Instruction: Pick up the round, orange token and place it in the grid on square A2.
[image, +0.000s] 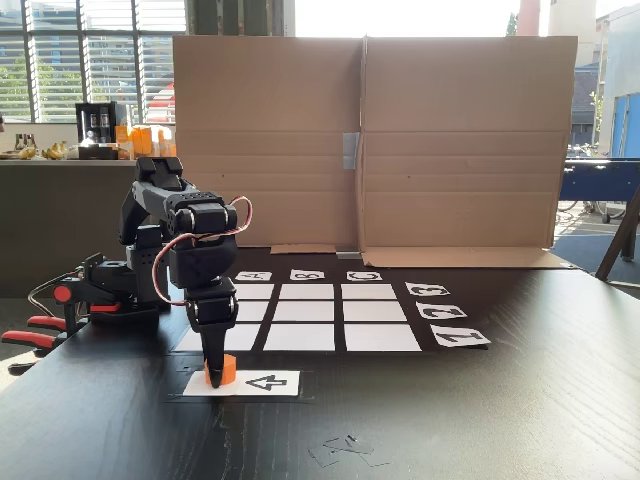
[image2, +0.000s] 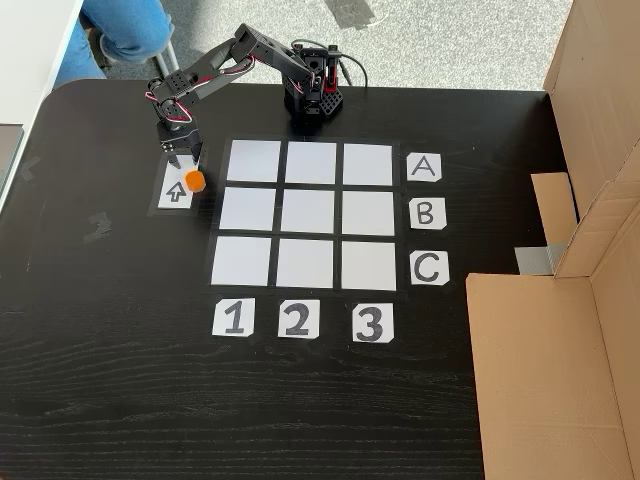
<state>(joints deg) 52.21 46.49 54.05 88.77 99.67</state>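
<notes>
— Pincer (image: 214, 378) is down at the white arrow card (image: 262, 382), pointing straight at the table (image: 480, 420), with the round, orange token (image: 222, 369) right at its tips. Do you have it?

— You look close to it, but I cannot tell for certain. From the front fixed view one dark finger stands in front of the token and hides how the jaws sit around it. From the fixed view above, the token (image2: 194, 181) lies on the right edge of the arrow card (image2: 176, 190), just under the pincer (image2: 187, 166), and the jaws look narrow, about as wide as the token. Whether they press on it or only flank it, the pictures don't settle.

— So which step am I on?

— The pick. The token is not lifted, and the grid (image2: 307, 216) holds nothing.

— And then?

— By my reading, close firmly, raise the token clear of the card, then carry it to square A2 (image2: 311, 164). In the view from above that is the top row, level with the A card (image2: 423, 168), and the middle column, over the 2 card (image2: 297, 319). From the front it is the middle cell (image: 247, 311) of the left column, partly behind your arm. It's a short reach, so keep the wrist upright and lower the token inside the white before you let go.
</notes>
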